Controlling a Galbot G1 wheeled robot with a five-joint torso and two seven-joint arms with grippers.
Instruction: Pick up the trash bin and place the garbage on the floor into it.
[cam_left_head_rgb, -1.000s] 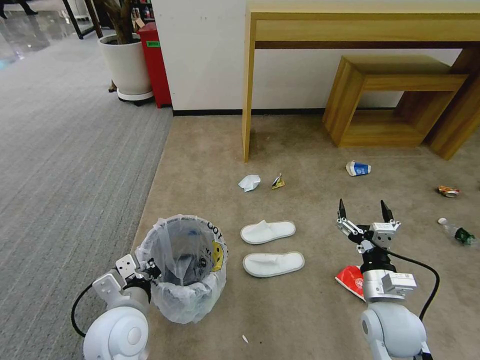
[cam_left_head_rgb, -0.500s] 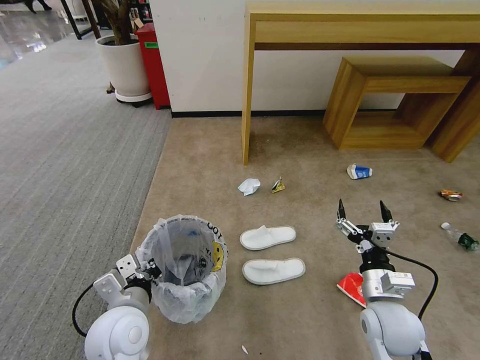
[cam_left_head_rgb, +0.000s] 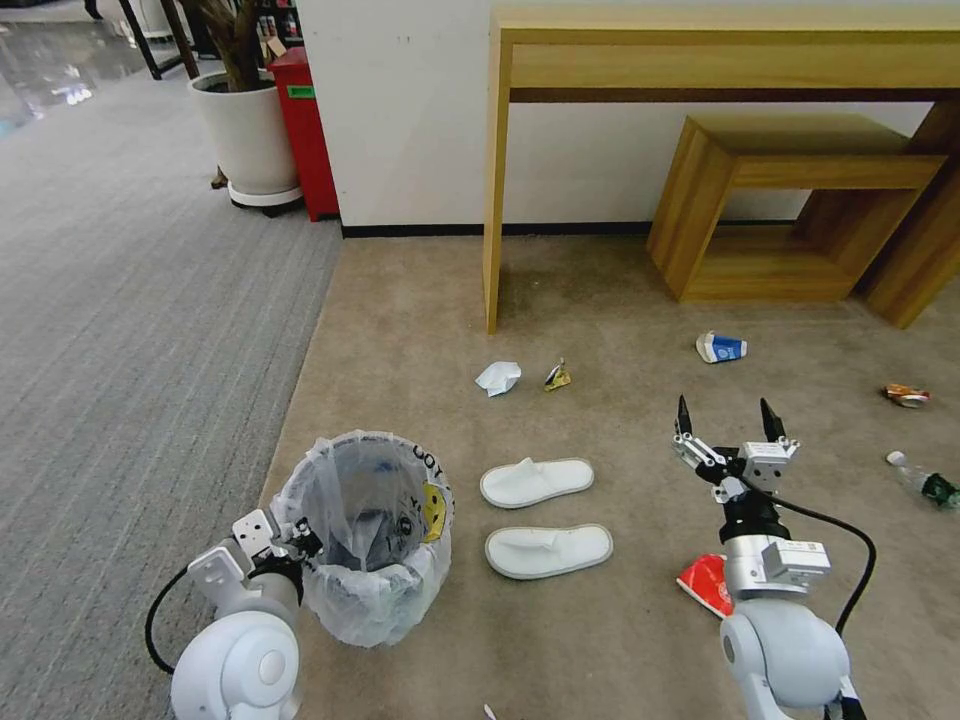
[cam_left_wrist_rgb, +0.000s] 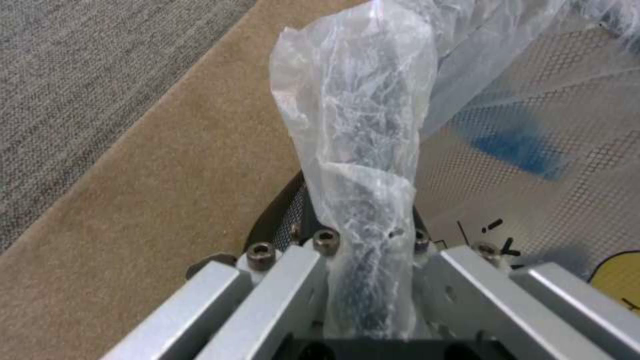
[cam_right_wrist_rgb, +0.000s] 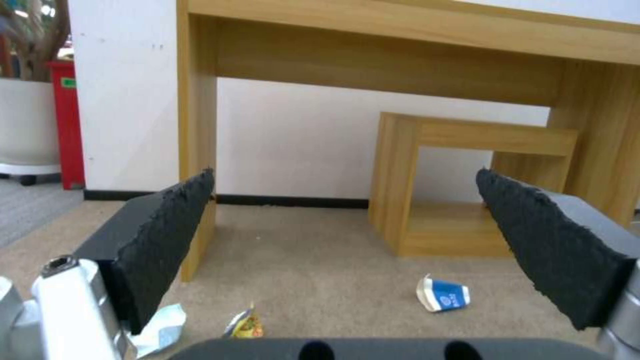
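On the beige carpet floor (cam_left_head_rgb: 400, 300), near its seam with the grey striped carpet (cam_left_head_rgb: 130, 330): trash bin (cam_left_head_rgb: 365, 535), upright, lined with a crinkly clear bag. At the bin's rim, left hand (cam_left_head_rgb: 290, 545), pressed together on the rim and bag (cam_left_wrist_rgb: 360, 165), plastic bunched between the fingers in the left wrist view. Just beside the bin, toward the robot's right: two white slippers (cam_left_head_rgb: 537, 481), side by side, apart from each other. Beyond them, close to the leg of the wooden worktop (cam_left_head_rgb: 720, 50): crumpled tissue (cam_left_head_rgb: 498, 377) and a small yellow wrapper (cam_left_head_rgb: 557, 377), near each other. Above the carpet on the right: right hand (cam_left_head_rgb: 727, 420), spread wide, holding nothing, black pads (cam_right_wrist_rgb: 167, 240) aimed toward the wall. Beside the right arm, partly hidden by it: red snack bag (cam_left_head_rgb: 703, 580). Farther off: blue-white paper cup (cam_left_head_rgb: 720, 347) on its side, crushed can (cam_left_head_rgb: 906, 395), small bottle (cam_left_head_rgb: 925, 482).
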